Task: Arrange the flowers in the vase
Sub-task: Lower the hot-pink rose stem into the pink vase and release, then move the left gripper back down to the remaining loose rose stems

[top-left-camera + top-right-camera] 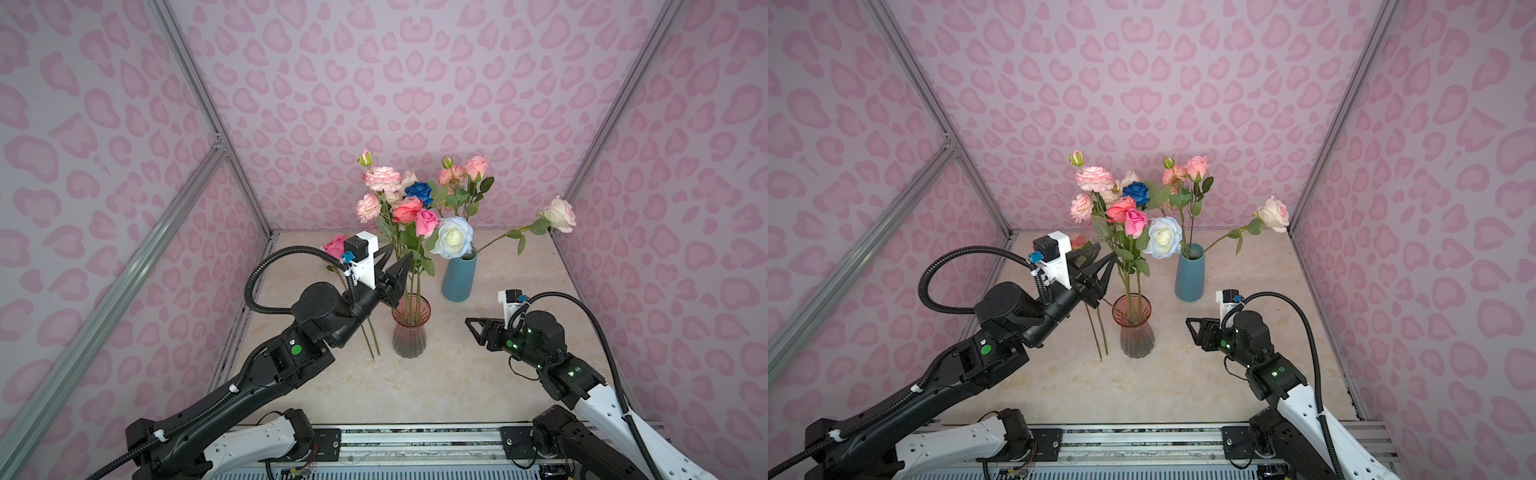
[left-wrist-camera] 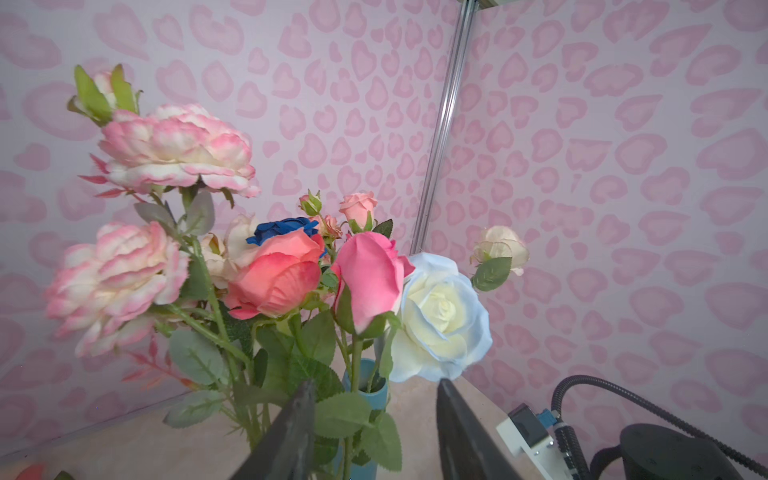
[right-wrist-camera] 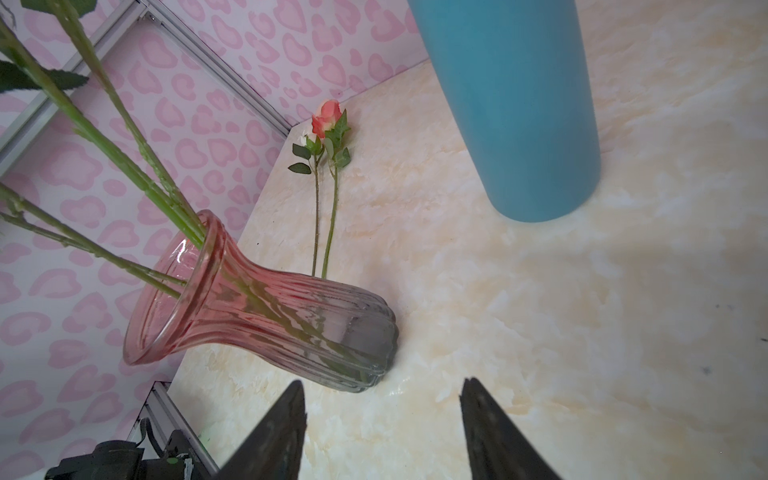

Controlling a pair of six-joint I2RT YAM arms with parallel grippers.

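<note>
Most long-stemmed artificial roses (image 1: 409, 208) leaned in the ribbed pink glass vase (image 1: 409, 332) and tall blue vase (image 1: 459, 276), two loose roses (image 3: 328, 124) lay on the marbled worktop (image 1: 457, 386), and the left pincer (image 1: 401, 250) hung parted and empty beside the stems, seemingly freeing them to settle, while the right pincer (image 3: 384, 380) hovered low, likewise parted and empty.

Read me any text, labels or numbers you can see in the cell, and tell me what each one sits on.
Small dark print on the white camera mount of the right arm: too small and blurred to read.
Glass vase, blue vase, flowers: no writing visible.
</note>
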